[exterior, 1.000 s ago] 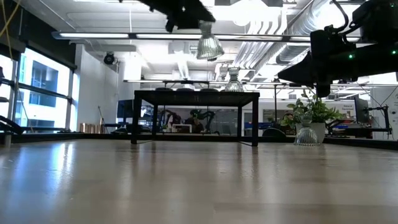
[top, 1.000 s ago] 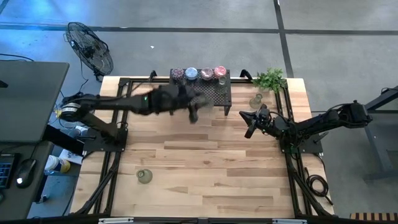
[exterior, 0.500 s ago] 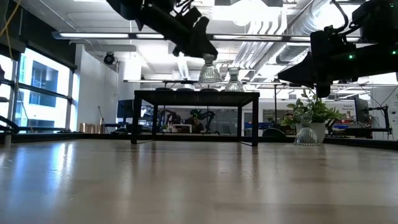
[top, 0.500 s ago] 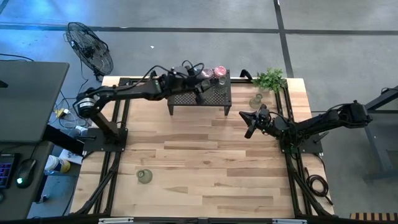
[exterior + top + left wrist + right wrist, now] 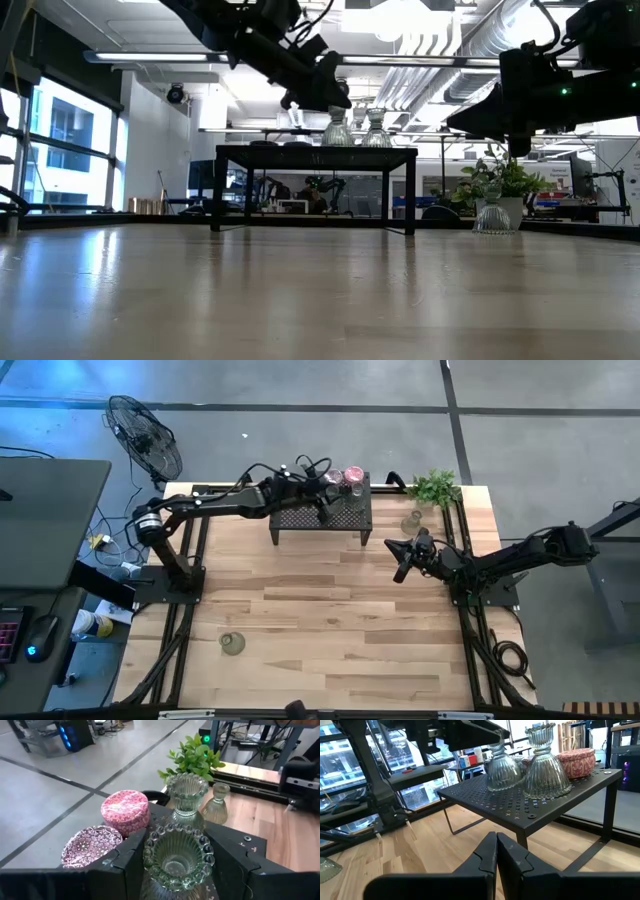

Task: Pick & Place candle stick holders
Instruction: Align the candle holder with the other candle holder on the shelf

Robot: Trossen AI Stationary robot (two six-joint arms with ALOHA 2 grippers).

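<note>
gripping a clear holder [image 5: 178,855], left gripper [image 5: 175,870] leaves its base in view.

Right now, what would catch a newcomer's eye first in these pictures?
The left gripper, reaching over the black perforated metal rack at the table's far edge, is part open around a clear ribbed glass candle holder above the rack top. Beside it stand another clear glass holder and a pink patterned round holder. The right gripper waits shut, near the table's right side.

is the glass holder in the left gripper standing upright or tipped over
Upright. The clear holder sits between the left gripper jaws with its beaded rim facing up, its base on the black rack beside another holder.
</note>
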